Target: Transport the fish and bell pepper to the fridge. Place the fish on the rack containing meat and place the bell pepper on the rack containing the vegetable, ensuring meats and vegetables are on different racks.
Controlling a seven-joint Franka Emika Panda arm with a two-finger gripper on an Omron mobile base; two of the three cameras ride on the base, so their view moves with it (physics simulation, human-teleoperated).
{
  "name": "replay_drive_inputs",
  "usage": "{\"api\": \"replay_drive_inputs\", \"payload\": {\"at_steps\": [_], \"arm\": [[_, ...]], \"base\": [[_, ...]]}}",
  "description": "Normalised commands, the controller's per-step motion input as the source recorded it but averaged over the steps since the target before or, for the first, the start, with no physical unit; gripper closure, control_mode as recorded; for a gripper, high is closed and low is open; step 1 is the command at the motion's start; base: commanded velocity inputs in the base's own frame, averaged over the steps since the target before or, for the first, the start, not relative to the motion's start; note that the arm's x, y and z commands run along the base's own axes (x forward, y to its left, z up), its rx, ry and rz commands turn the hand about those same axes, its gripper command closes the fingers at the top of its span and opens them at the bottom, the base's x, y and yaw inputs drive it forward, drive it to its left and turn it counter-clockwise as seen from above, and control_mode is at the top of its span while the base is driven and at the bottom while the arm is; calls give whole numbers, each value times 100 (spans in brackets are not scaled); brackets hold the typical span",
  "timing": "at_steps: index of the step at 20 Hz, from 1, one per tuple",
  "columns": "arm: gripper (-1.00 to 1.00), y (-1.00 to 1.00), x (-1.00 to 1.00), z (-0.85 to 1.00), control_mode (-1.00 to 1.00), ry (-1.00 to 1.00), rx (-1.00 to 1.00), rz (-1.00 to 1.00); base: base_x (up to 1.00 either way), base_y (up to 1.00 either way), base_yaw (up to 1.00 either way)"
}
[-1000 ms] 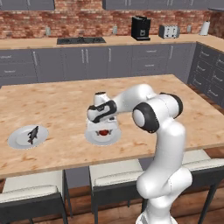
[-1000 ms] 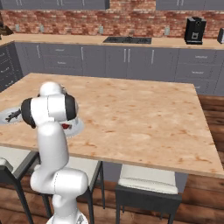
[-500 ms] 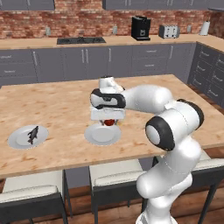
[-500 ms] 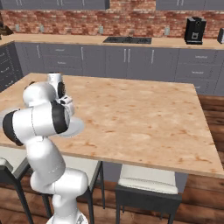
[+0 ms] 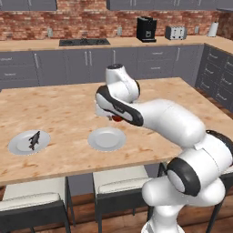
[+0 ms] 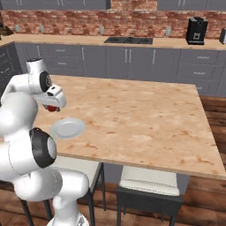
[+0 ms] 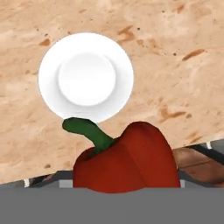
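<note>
At the far left of the wooden island (image 5: pixel 63 113), near its front edge, the fish (image 5: pixel 34 139) is seen lying on a white plate (image 5: pixel 20 146); it is untouched and, by judgement, is left for a later trip, since only one item can be carried at a time. To the right of it, near the middle of the front edge, a second white plate (image 5: pixel 106 139) is seen bare; in the hand view it lies below and beyond the carried load, which suggests that the pepper was served from it. Just above and behind that plate the gripper (image 5: pixel 116 118) is held clear of the wood, and the bell pepper (image 7: pixel 127 162) is seen clamped between its jaws, red body low and green stem pointing toward the plate; the red of it is also glimpsed under the hand in the right base view. The pepper is judged to be held raised so that it can be carried off without dragging on the island. The fridge cannot be made out in these views, so the transport to its upper rack is judged to be barely begun. Farther right, the island is seen bare of task items, and along the far wall a coffee machine (image 5: pixel 146 29) is seen on the counter.
</note>
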Motion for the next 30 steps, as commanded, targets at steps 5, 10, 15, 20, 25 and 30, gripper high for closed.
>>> {"api": "replay_drive_inputs", "payload": {"at_steps": [5, 10, 15, 20, 25, 30], "arm": [[100, -48, -100, 99, -100, -1, 3, 0], [100, -77, -100, 83, -100, 0, 0, 1], [100, -59, -100, 75, -100, -1, 1, 1], [100, -10, -60, 34, 100, -3, 0, 8], [100, 0, 0, 0, 100, 0, 0, 0], [100, 0, 0, 0, 100, 0, 0, 0]], "base": [[0, 0, 0], [0, 0, 0], [0, 0, 0], [-40, 0, 10], [-50, 82, 35], [-1, 100, 49]]}}
